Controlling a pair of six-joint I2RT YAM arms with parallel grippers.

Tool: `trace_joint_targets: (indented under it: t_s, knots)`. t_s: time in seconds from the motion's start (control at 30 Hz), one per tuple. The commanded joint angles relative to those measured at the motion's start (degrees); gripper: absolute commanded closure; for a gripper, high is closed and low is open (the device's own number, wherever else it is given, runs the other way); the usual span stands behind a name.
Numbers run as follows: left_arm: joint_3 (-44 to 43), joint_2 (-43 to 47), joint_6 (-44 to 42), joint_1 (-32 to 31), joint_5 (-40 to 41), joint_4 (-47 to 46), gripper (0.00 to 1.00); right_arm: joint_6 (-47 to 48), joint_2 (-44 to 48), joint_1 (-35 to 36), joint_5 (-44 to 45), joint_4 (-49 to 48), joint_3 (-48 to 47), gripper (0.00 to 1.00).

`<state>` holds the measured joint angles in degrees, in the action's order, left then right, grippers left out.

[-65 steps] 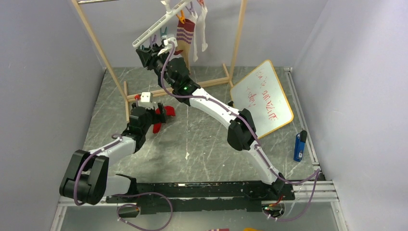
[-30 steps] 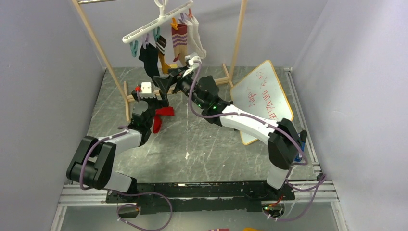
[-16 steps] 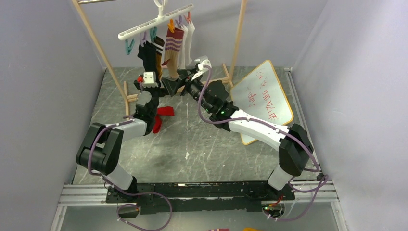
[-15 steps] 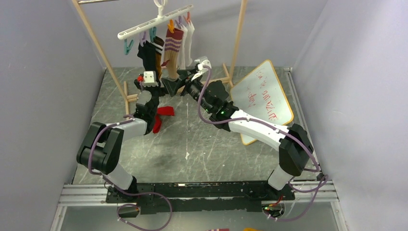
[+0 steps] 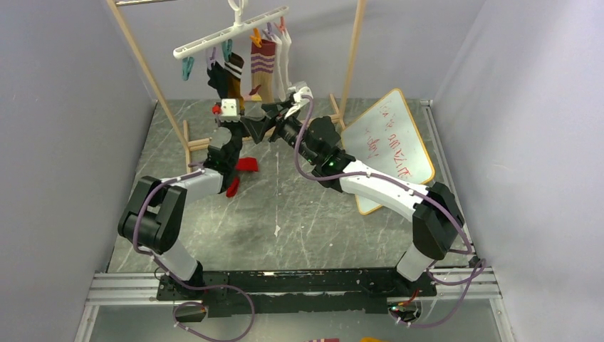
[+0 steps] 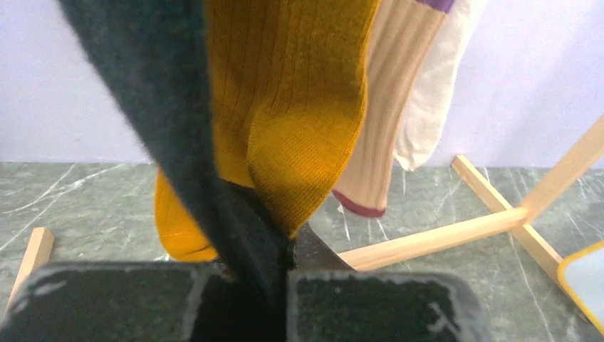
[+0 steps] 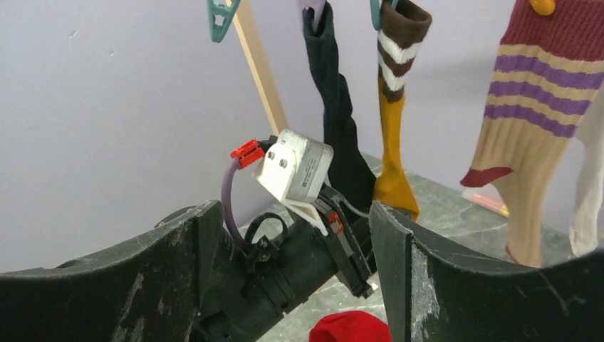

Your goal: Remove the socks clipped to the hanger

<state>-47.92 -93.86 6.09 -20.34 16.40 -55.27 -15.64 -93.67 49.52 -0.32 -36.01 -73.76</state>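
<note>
At the far side, under the hanger (image 5: 229,30): black sock (image 6: 164,107) gripped, pull pending
The left tool (image 6: 276,281) is clamped on the black sock, which is still clipped; next, a steady downward pull. The right tool (image 7: 288,221) stands open, empty. One red sock (image 5: 246,165) lies on the surface (image 5: 299,214). A second earlier the left tool was open
</note>
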Motion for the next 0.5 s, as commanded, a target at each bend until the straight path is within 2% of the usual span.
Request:
trace_joint_targets:
  t_s: [0.0,0.17,0.47]
  knots:
    - [-0.6,5.4,-4.0,-2.4,0.5,1.8,0.95,-1.2,0.5,-0.2,-2.9,-0.1,-2.9,0.21]
    - [4.1,11.4,-8.5,-5.5,3.4,3.2,0.95,-1.8,0.7,-0.2,-4.3,-0.1,-3.2,0.21]
    - [12.0,17.6,-8.1,-7.9,5.3,3.7,0.95,0.4,2.7,-0.7,-9.7,1.2,-5.4,0.2]
